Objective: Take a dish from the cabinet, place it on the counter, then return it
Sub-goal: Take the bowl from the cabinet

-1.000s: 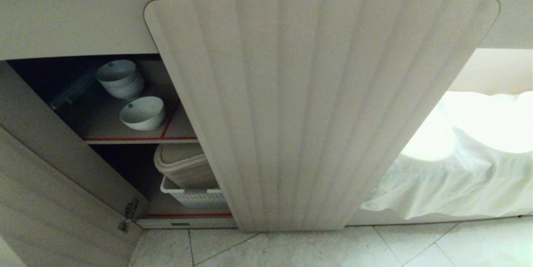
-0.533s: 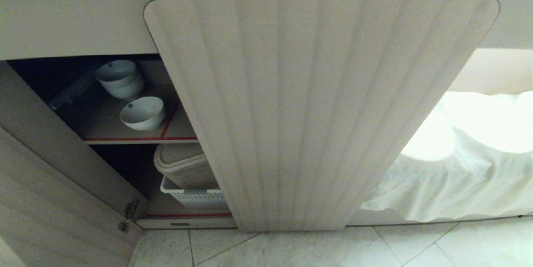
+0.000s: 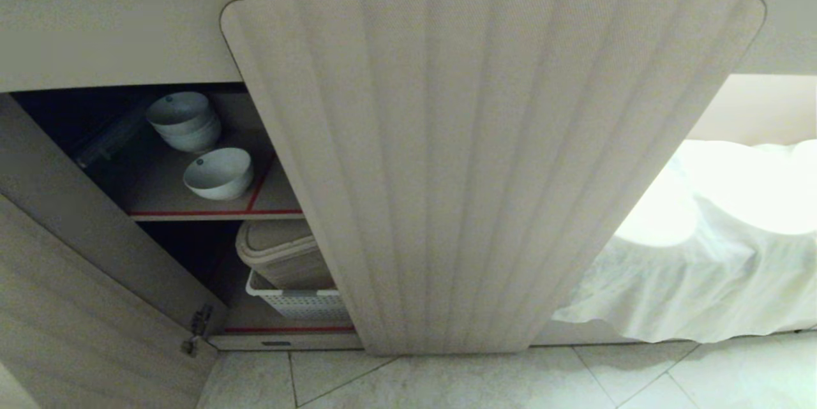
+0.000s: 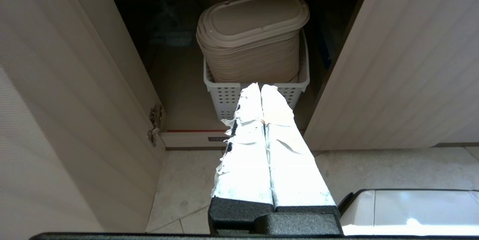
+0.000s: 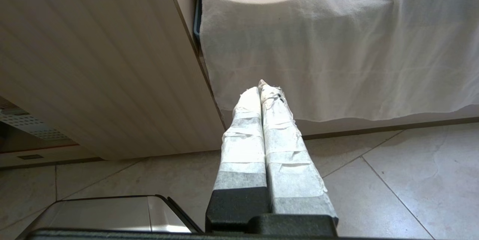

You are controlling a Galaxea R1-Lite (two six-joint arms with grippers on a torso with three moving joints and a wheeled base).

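The low beige cabinet (image 3: 491,166) with vertically fluted, round-cornered doors stands open, and the small round plain white bowl (image 3: 219,173) sits upright on the upper red-edged shelf (image 3: 210,212), near its front edge, its mouth facing up and tipped slightly outward. Being round, it has no long axis; the tiny dark mark inside lies at the rim on the far side. A stack of similar white bowls (image 3: 183,120) stands just behind it, apart from it.

The left gripper (image 4: 261,91), its fingers wrapped in white tape, hangs outside the cabinet with the fingers pressed together and nothing between them. Its tips point into the lower compartment, toward a white perforated plastic basket (image 4: 228,96) holding a beige lidded container (image 4: 254,34); the bowl's shelf lies above and beyond the tips, well apart from them.

The right gripper (image 5: 262,92), taped the same way, is likewise closed and empty. It points at a white cloth (image 5: 336,52) draped beside the closed middle door, over the pale tiled floor (image 5: 393,180).
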